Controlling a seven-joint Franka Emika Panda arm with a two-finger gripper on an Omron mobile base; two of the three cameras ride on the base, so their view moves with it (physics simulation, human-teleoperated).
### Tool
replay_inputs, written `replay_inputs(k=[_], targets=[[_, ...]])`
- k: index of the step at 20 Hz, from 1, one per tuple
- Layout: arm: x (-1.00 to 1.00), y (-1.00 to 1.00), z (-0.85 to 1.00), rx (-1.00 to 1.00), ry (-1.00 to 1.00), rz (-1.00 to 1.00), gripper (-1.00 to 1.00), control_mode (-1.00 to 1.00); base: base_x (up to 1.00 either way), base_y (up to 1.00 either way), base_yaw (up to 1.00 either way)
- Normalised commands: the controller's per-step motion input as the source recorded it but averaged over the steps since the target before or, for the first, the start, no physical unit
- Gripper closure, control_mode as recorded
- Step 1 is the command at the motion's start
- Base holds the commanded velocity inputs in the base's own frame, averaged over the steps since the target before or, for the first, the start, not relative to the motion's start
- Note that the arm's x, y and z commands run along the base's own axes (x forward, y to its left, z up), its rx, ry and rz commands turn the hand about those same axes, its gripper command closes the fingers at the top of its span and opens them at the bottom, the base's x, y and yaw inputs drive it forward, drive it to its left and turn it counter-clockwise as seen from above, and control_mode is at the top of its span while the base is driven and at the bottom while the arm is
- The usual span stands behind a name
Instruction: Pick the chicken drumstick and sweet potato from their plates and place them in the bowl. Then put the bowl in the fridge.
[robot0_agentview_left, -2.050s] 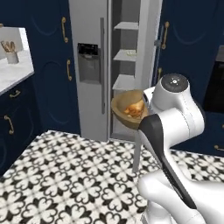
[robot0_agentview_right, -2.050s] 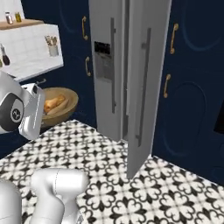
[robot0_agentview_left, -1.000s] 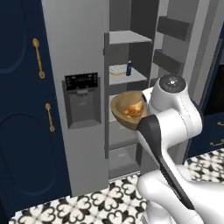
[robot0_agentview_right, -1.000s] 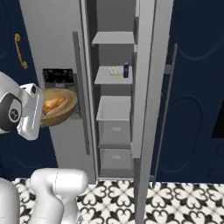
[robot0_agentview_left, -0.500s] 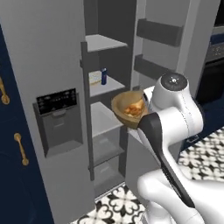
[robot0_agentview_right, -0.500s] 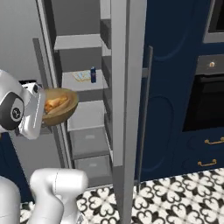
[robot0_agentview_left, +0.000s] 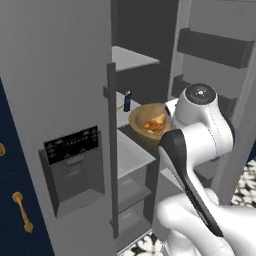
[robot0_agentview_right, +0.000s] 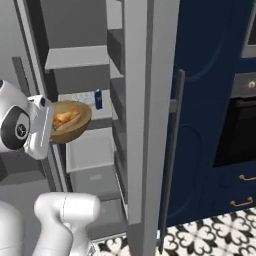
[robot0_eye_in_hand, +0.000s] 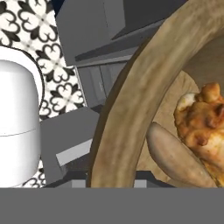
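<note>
Two foods, chicken drumstick (robot0_eye_in_hand: 202, 127) and sweet potato (robot0_eye_in_hand: 175, 158), in bowl (robot0_agentview_left: 141, 121); jaws' grip state hidden.

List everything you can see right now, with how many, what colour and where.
bowl: one, warm brown wood, held up in front of the open fridge shelves
chicken drumstick: one, golden-orange, inside the bowl
sweet potato: one, pale tan, inside the bowl beside the drumstick
fridge: one, grey, door open, white shelves
small bottle: one, dark blue, on a fridge shelf
oven: one, black, right of the fridge
floor: black-and-white patterned tiles
arm: one, white; claw hidden at the bowl's rim
</note>
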Motion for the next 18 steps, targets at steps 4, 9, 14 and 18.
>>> replay_inputs(k=[4,9,14,18], targets=[[0.00,0.00,0.00,0.00,0.00,0.00,1.00,1.00,0.48,-0.08,0.00],[0.00,0.00,0.00,0.00,0.00,0.00,1.00,1.00,0.49,-0.30,0.00],[0.37,-0.02,0.00,0.00,-0.09,0.00,1.00,-1.00,0.17,-0.09,0.00],[0.23,0.14,0.45,0.00,-0.16,0.00,1.00,-1.00,0.00,0.00,0.00]])
